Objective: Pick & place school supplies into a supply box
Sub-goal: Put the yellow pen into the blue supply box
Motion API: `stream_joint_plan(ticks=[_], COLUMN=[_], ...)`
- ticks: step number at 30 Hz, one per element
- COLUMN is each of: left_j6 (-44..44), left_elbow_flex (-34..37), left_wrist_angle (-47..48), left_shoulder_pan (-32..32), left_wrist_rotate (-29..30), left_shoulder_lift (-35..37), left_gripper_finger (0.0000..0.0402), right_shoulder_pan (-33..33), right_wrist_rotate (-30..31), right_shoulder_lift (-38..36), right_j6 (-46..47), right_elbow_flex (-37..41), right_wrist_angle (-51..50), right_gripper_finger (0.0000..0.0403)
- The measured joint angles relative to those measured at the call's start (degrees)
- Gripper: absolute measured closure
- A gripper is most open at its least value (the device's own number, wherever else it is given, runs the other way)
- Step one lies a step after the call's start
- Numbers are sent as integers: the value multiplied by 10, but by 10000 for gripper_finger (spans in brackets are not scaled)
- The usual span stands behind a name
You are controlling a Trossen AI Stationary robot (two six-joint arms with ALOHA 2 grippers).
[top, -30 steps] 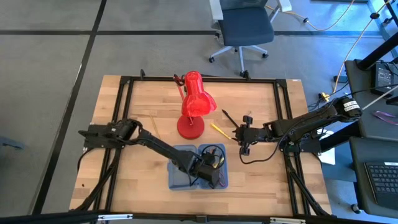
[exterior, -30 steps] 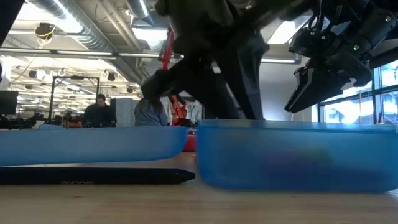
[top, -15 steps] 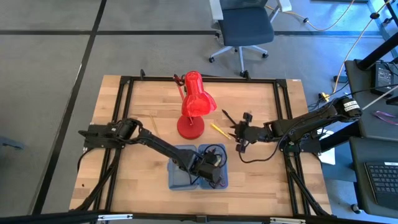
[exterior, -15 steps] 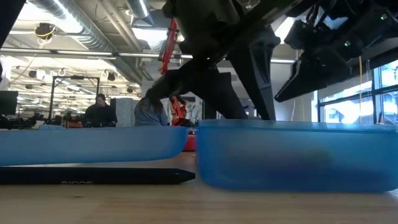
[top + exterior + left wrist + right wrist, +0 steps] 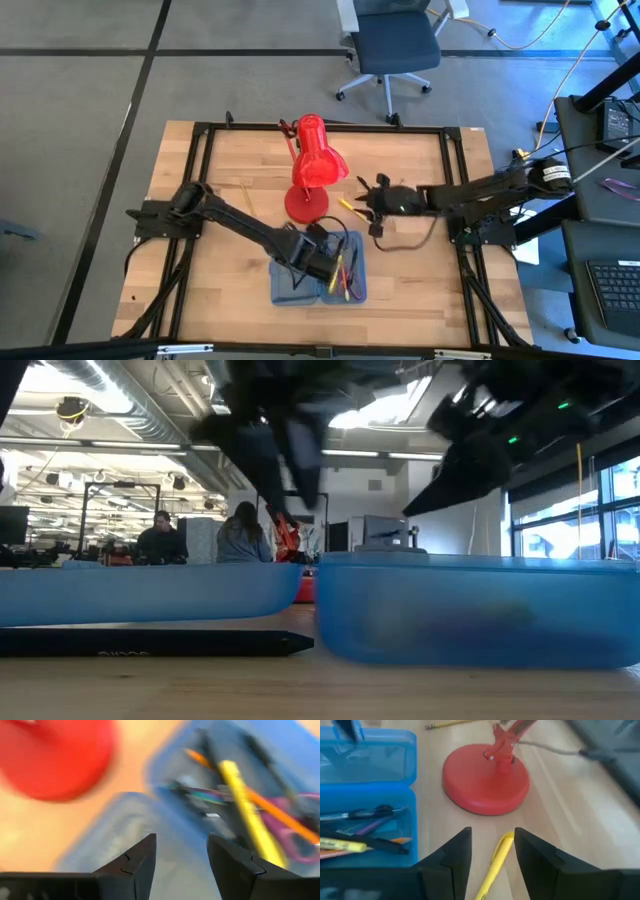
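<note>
The blue supply box (image 5: pixel 300 285) lies open near the table's front edge. Its right half (image 5: pixel 280 780) holds a yellow pen (image 5: pixel 245 805), an orange one (image 5: pixel 280 817), a black pen and purple scissors (image 5: pixel 295 837). My left gripper (image 5: pixel 181 845) hovers open over the box (image 5: pixel 322 262), with nothing between its fingers. Another yellow pen (image 5: pixel 494 862) lies flat on the wood just right of the red lamp base (image 5: pixel 486 780). My right gripper (image 5: pixel 492 837) is open and well above it (image 5: pixel 360 205), one finger on either side of the pen, apart from it.
The red desk lamp (image 5: pixel 315 165) stands at the table's middle, close to my right gripper. A wooden pencil (image 5: pixel 452 724) lies beyond the lamp base, toward the table's left. A black pen (image 5: pixel 150 643) lies on the table in front of the box. An office chair (image 5: pixel 395 45) stands past the far edge.
My left gripper has drawn back from the box's right half, up and toward the left half, and the yellow and orange pens now show lying in that half. My right gripper has moved toward the table's left, up to the yellow pen beside the lamp base.
</note>
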State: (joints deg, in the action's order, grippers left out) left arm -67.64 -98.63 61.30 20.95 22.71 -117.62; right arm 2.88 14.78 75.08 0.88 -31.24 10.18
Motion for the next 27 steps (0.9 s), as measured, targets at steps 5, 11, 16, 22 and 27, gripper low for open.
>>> stream_joint_plan(ticks=[5, 11, 16, 22, 27], left_j6=[-7, -10, -14, -26, -17], left_elbow_flex=[0, 0, 0, 0, 0], left_wrist_angle=[133, 230, 234, 230, 230], left_shoulder_pan=[-1, 3, 11, 11, 12], left_wrist_rotate=[85, 149, 168, 148, 146], left_shoulder_lift=[40, 78, 84, 84, 84], left_gripper_finger=[235, 235, 235, 235, 235], right_shoulder_pan=[-81, -109, -118, -123, -124], right_wrist_rotate=[-79, -94, -82, -98, -102], right_shoulder_lift=[70, 188, 250, 256, 253], right_j6=[-6, -4, -8, 19, 36], right_elbow_flex=[-50, -139, -185, -195, -195], right_wrist_angle=[-10, -91, -146, -173, -174], right_gripper_finger=[250, 250, 250, 250, 250])
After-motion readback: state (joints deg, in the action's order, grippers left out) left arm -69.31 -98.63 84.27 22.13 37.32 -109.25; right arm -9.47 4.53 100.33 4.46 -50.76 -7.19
